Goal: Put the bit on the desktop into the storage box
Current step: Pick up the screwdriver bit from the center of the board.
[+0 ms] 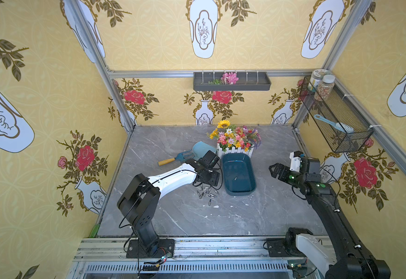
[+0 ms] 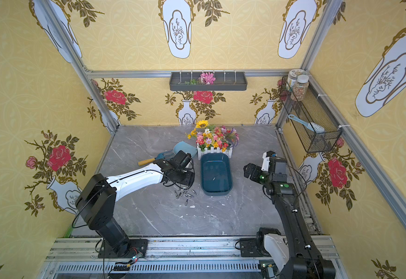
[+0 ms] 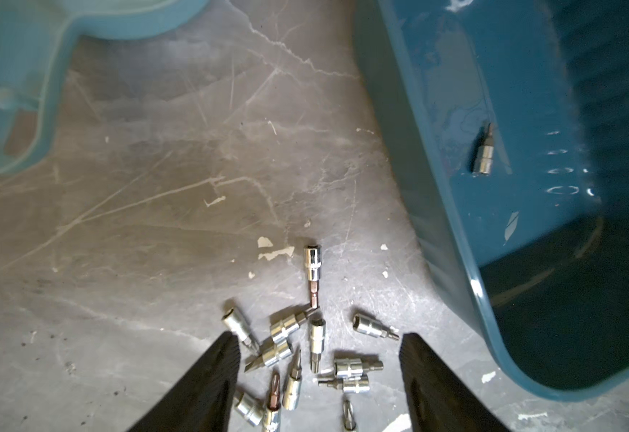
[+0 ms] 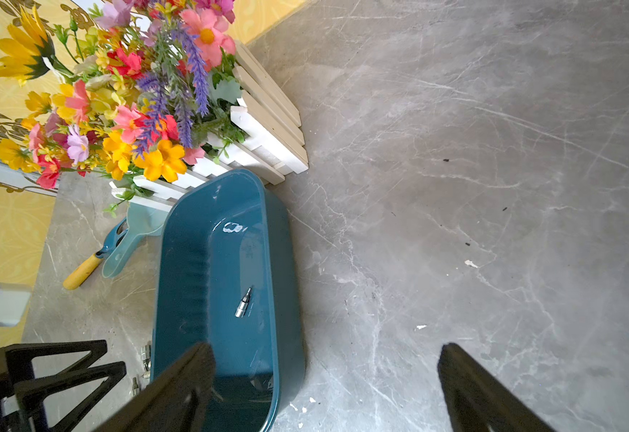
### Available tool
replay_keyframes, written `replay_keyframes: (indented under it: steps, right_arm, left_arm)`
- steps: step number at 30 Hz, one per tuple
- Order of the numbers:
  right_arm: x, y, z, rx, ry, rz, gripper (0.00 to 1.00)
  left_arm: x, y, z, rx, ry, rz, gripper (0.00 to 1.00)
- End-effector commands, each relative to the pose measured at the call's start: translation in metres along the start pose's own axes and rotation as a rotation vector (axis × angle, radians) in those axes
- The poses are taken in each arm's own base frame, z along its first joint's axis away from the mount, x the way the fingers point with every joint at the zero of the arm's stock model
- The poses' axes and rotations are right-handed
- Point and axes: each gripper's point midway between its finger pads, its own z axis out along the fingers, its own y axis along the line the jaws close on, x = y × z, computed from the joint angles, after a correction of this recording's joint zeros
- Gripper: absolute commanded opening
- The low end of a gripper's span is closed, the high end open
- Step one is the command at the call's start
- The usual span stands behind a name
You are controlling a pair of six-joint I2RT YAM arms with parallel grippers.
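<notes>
Left jaws spread open and empty, low over a heap of small silver bits (image 3: 316, 342) on the grey bench (image 1: 185, 217) — just left of the near corner of the teal storage box (image 1: 237, 166). One bit (image 4: 243, 303) already lies inside the box. Right jaws — wide open, empty — hang to the right of the box.

Roughly a dozen small chrome socket-style driver bits (image 3: 292, 379) lying flat in a loose heap on the scuffed grey marble-look desktop (image 3: 155, 224), right below and between the parted fingers of the left gripper (image 3: 319, 338); one more bit (image 3: 313, 267) just ahead of the tips. Dark teal oblong plastic storage box (image 3: 410, 161) upright just beside that gripper, on the side toward the right gripper (image 4: 327, 351); single bit (image 3: 484, 155) flat on its floor.
</notes>
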Motion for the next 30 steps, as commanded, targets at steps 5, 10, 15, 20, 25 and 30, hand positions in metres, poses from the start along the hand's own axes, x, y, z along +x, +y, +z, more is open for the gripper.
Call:
replay_keyframes:
  steps: [5,10,15,20,25,30]
  right_arm:
    - [-0.004,-0.003,-0.001,0.016,-0.024,-0.021,0.97]
    - [-0.003,-0.003,-0.001,0.02,-0.023,-0.024,0.97]
    - [-0.004,-0.004,-0.002,0.026,-0.026,-0.029,0.97]
    - [-0.006,-0.003,-0.001,0.024,-0.026,-0.029,0.97]
    - [-0.008,-0.003,0.001,0.023,-0.02,-0.027,0.97]
    - [-0.011,-0.001,0.001,0.018,-0.025,-0.025,0.97]
  left_arm:
    - [-0.004,-0.004,0.02,0.031,0.077,0.013,0.6]
    - [-0.005,-0.003,0.035,0.02,0.124,0.017,0.53]
    - [0.0,-0.003,0.043,0.02,0.151,0.012,0.5]
    - [0.005,-0.001,0.051,0.011,0.177,0.012,0.48]
    - [0.009,-0.001,0.061,0.006,0.195,0.014,0.46]
    - [0.008,0.002,0.067,-0.007,0.199,0.02,0.41]
